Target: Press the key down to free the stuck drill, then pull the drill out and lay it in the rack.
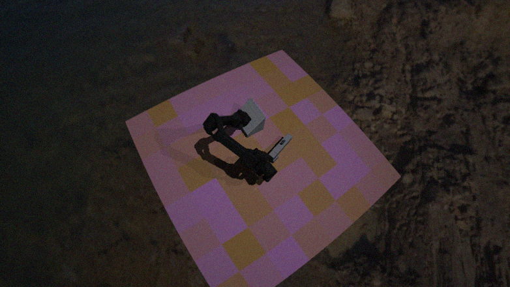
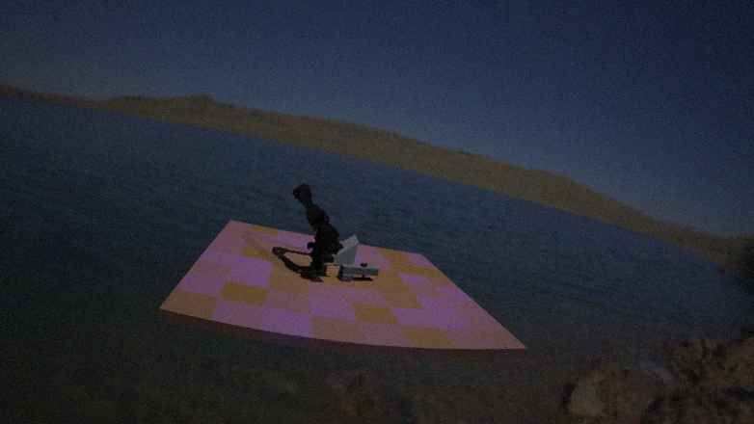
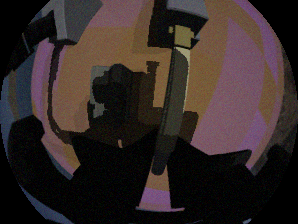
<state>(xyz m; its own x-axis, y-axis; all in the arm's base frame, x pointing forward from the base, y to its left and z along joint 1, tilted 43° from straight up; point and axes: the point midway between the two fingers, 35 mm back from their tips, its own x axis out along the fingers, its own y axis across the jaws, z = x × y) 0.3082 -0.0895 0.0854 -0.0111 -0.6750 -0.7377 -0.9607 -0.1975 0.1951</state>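
Observation:
My gripper (image 1: 269, 164) (image 3: 161, 132) is low over the checkered mat (image 1: 227, 217), at the near end of a long grey fixture (image 1: 280, 145) (image 2: 359, 271). In the wrist view a thin grey drill (image 3: 169, 106) runs from between my dark fingers up to the fixture, and my gripper is shut on it. A small yellowish key (image 3: 181, 32) sits on the fixture just above the drill's far end. A grey wedge-shaped rack (image 1: 254, 117) (image 2: 347, 251) (image 3: 75, 4) stands beside the arm's base, apart from the fixture.
The pink and orange mat (image 2: 327, 310) is a raised slab with drop-off edges amid dark water and rocks. The arm's own dark links (image 1: 227, 141) and their shadow lie between the rack and my gripper.

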